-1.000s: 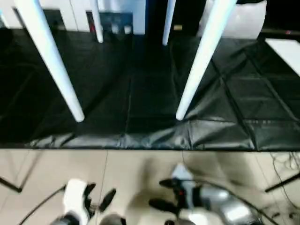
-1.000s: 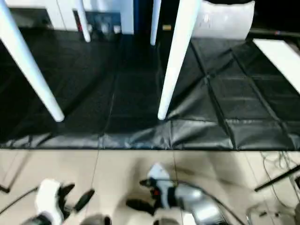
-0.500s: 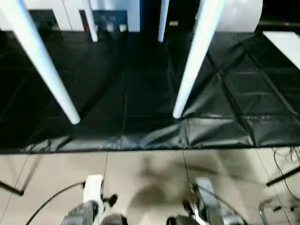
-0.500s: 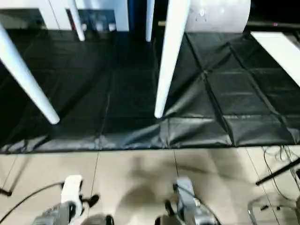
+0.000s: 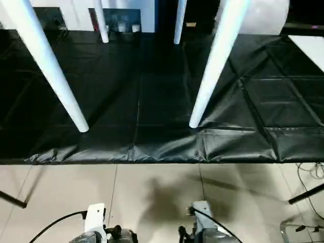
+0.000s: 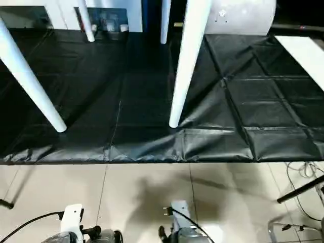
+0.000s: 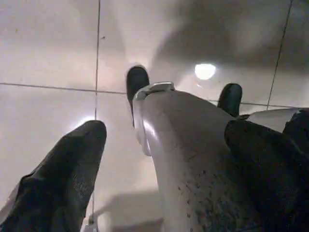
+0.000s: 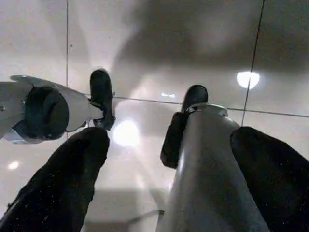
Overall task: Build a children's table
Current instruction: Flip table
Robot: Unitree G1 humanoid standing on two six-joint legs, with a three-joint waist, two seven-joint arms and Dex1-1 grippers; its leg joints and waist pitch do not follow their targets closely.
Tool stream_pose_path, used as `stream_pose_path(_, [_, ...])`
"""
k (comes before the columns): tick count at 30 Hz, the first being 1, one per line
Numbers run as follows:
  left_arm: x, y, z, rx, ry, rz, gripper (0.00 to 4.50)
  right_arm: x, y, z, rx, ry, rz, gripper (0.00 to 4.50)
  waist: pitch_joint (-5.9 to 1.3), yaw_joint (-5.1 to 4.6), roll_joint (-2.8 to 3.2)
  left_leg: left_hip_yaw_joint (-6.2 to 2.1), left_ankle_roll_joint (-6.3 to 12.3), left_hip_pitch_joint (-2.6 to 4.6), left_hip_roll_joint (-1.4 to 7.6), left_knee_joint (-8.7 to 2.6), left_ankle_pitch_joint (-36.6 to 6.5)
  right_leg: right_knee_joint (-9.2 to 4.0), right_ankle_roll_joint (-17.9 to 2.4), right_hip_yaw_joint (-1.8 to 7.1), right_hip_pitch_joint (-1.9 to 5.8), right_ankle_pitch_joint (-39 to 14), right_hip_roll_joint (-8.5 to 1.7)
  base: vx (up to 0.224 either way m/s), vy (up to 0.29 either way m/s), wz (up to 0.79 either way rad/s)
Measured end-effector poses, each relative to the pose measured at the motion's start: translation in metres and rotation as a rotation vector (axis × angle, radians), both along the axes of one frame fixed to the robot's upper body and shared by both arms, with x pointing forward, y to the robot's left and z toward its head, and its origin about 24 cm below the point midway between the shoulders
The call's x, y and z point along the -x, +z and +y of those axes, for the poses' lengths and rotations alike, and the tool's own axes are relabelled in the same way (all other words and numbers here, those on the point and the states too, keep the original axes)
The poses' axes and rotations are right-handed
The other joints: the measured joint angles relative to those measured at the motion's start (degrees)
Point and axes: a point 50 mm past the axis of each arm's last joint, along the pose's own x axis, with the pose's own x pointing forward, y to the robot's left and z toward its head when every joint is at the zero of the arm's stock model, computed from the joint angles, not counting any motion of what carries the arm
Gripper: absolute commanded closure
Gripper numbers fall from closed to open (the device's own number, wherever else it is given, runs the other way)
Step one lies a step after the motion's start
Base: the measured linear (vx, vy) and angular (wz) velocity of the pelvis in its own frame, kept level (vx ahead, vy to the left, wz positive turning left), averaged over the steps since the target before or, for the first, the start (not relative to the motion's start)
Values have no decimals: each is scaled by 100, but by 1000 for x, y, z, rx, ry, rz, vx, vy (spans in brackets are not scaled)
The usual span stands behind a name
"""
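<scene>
Hanging low over the tiled floor (image 5: 152,192), the left hand (image 7: 159,140) has its two black fingers spread wide, gripping nothing. The right hand (image 8: 164,145) is likewise wide and empty, near the left one. Farther out, a black mat (image 5: 152,101) covers a raised work surface. The table's four white legs (image 5: 212,66) stand on it, two near and two far, feet touching the mat.

Two near legs (image 5: 211,66) (image 5: 48,66) flank a gap over the black sheet (image 5: 152,101) — passable.
</scene>
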Motion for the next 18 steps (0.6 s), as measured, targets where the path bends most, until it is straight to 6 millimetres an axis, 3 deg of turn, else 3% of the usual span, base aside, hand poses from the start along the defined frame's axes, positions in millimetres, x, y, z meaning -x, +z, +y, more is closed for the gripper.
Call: stream_pose_path(18, [0, 0, 0, 1, 5, 1, 6, 0, 0, -1, 3, -1, 0, 0, 0, -1, 0, 29, 0, 1, 6, -67, 0, -66, 1, -1, -2, 0, 1, 0, 0, 0])
